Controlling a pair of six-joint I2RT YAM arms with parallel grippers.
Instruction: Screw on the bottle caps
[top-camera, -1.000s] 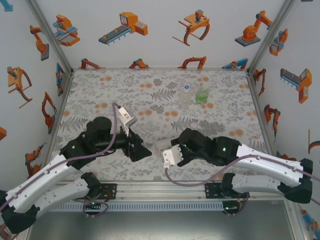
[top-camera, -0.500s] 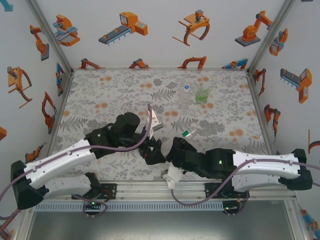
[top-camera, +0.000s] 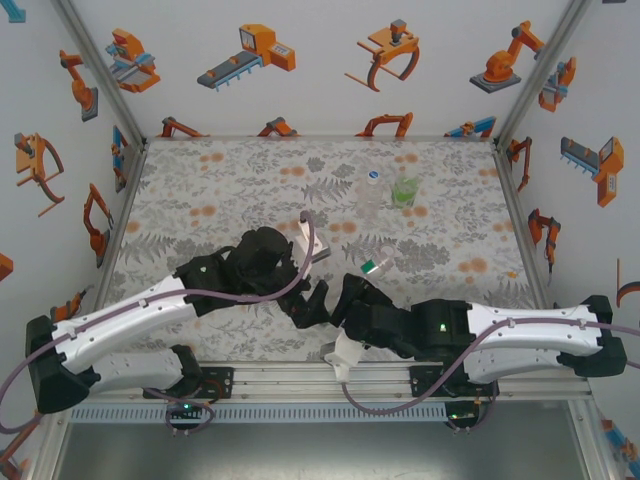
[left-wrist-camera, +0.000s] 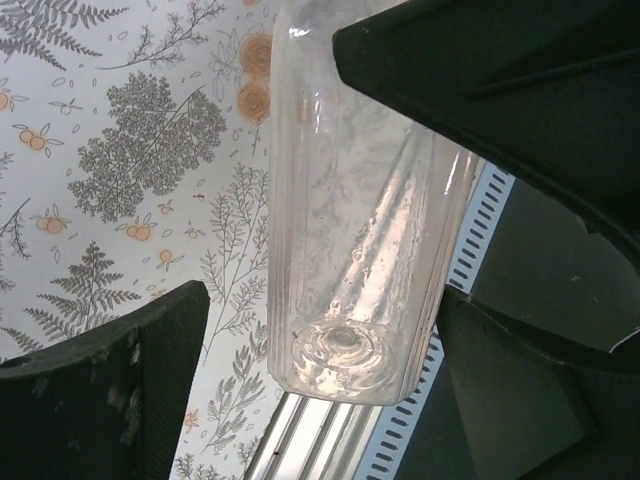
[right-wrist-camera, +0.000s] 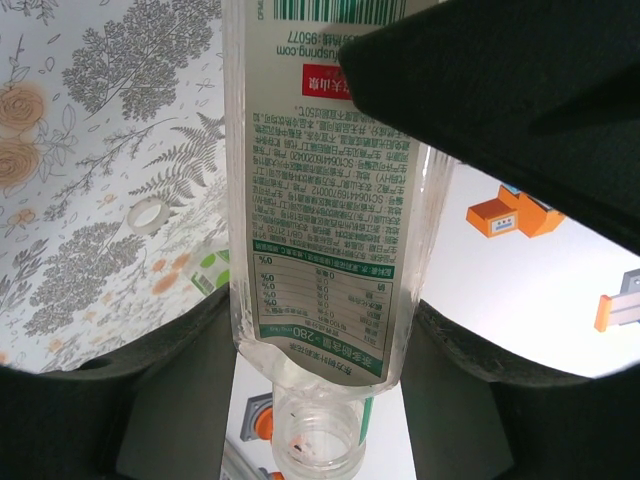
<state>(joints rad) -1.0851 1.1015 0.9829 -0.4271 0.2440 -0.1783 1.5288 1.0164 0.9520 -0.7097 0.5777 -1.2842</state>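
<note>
Top external: left arm (top-camera: 130, 325), right arm (top-camera: 520, 335) converge; right tool (right-wrist-camera: 320, 340) clamps bottle (right-wrist-camera: 320, 200), left tool (left-wrist-camera: 300, 230) gapes.

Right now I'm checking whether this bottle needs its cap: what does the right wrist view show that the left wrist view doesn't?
Right wrist only: the bottle carries a printed label, its neck is open with nothing screwed on, and what looks like a loose white cap lies on the table.
Left wrist only: a bottle's round base and the metal rail at the table's near edge.
Both: a clear plastic bottle close up, over the fern-print table cover.
</note>
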